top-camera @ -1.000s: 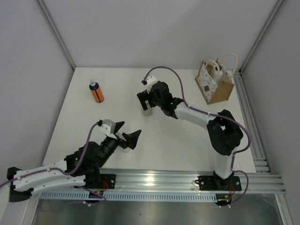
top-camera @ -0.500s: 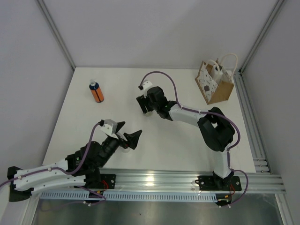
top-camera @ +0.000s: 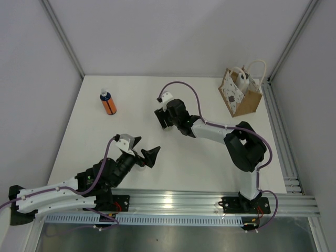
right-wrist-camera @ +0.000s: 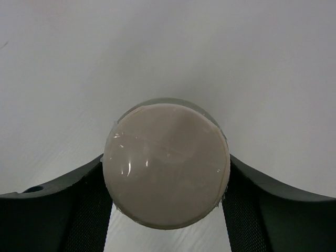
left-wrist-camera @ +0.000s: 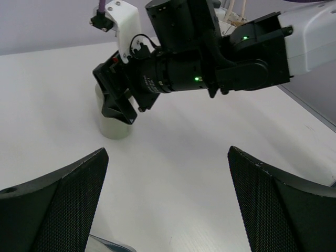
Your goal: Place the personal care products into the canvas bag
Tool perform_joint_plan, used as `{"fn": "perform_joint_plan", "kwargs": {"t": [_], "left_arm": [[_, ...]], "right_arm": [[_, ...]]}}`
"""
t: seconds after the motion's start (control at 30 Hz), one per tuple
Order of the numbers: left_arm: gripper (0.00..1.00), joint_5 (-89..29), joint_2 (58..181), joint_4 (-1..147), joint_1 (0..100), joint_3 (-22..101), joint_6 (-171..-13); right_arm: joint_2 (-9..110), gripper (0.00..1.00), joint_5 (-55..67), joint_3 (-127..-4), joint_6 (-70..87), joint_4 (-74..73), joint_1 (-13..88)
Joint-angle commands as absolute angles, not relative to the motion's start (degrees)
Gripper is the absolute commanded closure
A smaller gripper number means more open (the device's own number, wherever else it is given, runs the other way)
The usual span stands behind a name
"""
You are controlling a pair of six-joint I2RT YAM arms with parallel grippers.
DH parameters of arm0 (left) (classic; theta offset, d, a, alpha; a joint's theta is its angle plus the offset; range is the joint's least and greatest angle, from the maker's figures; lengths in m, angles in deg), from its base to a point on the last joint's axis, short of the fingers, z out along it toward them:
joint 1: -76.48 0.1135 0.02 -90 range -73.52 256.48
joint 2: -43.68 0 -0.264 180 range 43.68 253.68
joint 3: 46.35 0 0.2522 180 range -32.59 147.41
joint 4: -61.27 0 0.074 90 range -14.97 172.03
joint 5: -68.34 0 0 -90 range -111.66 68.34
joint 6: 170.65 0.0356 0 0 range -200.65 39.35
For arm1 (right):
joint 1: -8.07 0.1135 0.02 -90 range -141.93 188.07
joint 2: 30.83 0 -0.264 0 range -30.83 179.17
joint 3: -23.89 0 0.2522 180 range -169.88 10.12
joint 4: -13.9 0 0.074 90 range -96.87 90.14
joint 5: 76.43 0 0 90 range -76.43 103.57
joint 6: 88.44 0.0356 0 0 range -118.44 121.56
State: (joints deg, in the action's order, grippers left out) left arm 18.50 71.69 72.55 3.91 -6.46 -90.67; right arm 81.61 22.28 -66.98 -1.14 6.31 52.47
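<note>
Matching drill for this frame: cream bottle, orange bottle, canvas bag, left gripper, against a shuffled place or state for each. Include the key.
Column 1
1. cream bottle
2. orange bottle
3. canvas bag
4. left gripper

Column 2
A. open, holding nothing
B. upright at the far right corner of the table
C. standing alone at the far left
D. mid-table, between the fingers of the right gripper

Pairs: 1-D, 2-C, 3-B, 4-A
</note>
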Motion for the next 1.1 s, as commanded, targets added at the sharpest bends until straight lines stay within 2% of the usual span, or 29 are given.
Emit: {"fn": "perform_joint_plan", "kwargs": {"t": [0.0,0.27,0.5,0.8,1.07], "left_arm": [[0.01,18.68,71.28,70.72,3.62,-5.61,-90.23],[0.01,18.41,71.45,70.81,3.62,-5.52,-90.32],[0.01,18.41,72.33,70.72,3.62,-5.43,-90.32],[0.01,17.80,72.95,70.63,3.53,-5.35,-90.41],[0.01,16.92,74.35,71.25,3.53,-4.56,-91.11]], "right_arm": [[71.23,1.00,26.93,-63.01,-1.79,10.94,50.35],[44.62,1.00,22.99,-46.50,1.29,10.87,39.90],[27.90,1.00,20.34,-42.87,5.51,5.41,24.78],[27.69,1.00,20.95,-51.65,10.08,2.76,5.63],[38.23,1.00,21.92,-61.06,8.51,7.15,2.27]]}}
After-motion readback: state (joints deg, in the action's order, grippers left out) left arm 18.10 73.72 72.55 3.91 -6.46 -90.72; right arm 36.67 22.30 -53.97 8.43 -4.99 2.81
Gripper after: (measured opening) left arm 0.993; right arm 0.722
